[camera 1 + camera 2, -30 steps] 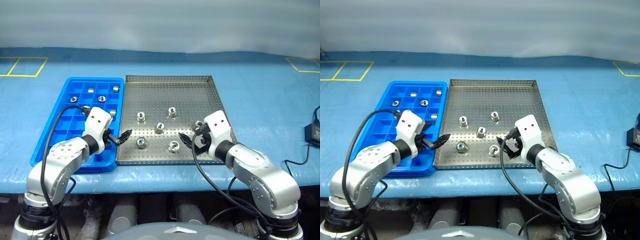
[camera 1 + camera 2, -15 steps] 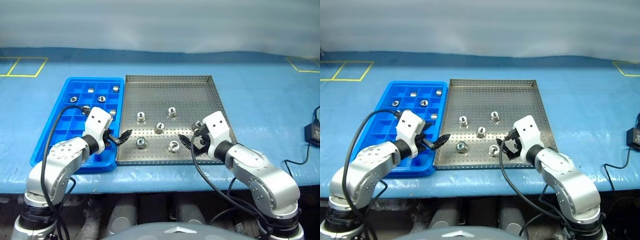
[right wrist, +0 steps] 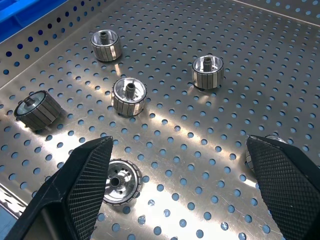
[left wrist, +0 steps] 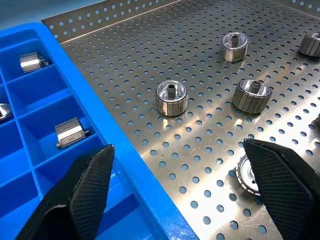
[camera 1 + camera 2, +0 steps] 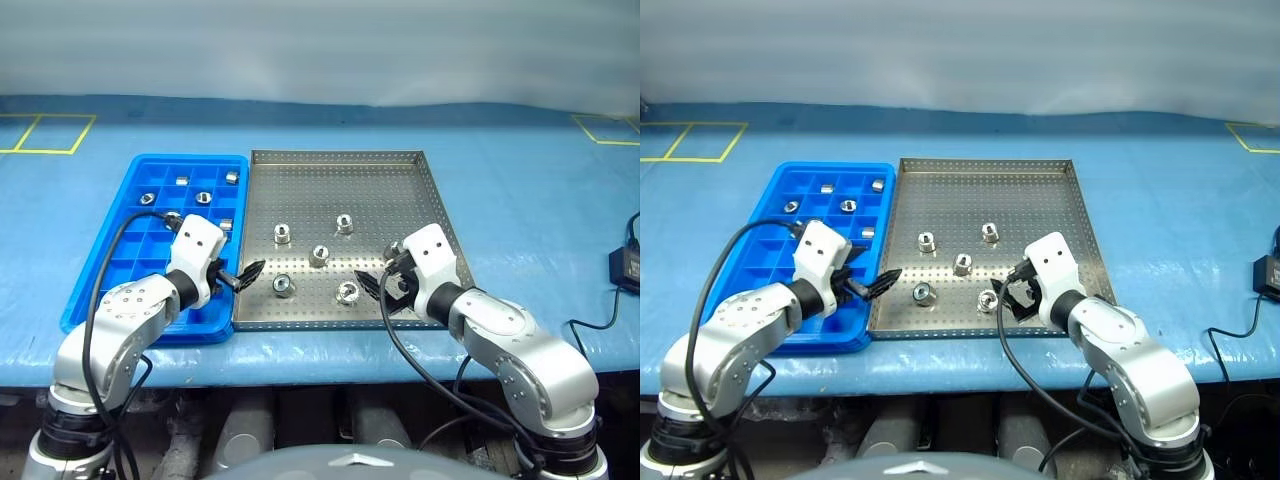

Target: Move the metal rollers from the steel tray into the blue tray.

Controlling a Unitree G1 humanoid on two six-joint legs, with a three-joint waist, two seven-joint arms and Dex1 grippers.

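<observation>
The steel tray [image 5: 340, 190] lies mid-table with several metal rollers [image 5: 320, 255] scattered on its perforated floor. Against its left side sits the blue tray [image 5: 190, 160], with several rollers [image 5: 204, 197] in its far compartments. My left gripper [image 5: 243, 275] hangs open and empty over the seam between the two trays, near their front edge; one roller [image 4: 171, 97] stands just ahead of it. My right gripper [image 5: 383, 283] is open and empty over the steel tray's front right part, with a roller [image 3: 119, 187] close to one of its fingers [image 3: 85, 185] and another [image 5: 393, 248] partly hidden behind it.
Both trays rest on a blue table cover [image 5: 520, 200]. Yellow tape squares [image 5: 45, 133] mark the far corners. A black box with a cable [image 5: 625, 265] lies at the right edge. Black cables loop from both wrists near the table's front edge.
</observation>
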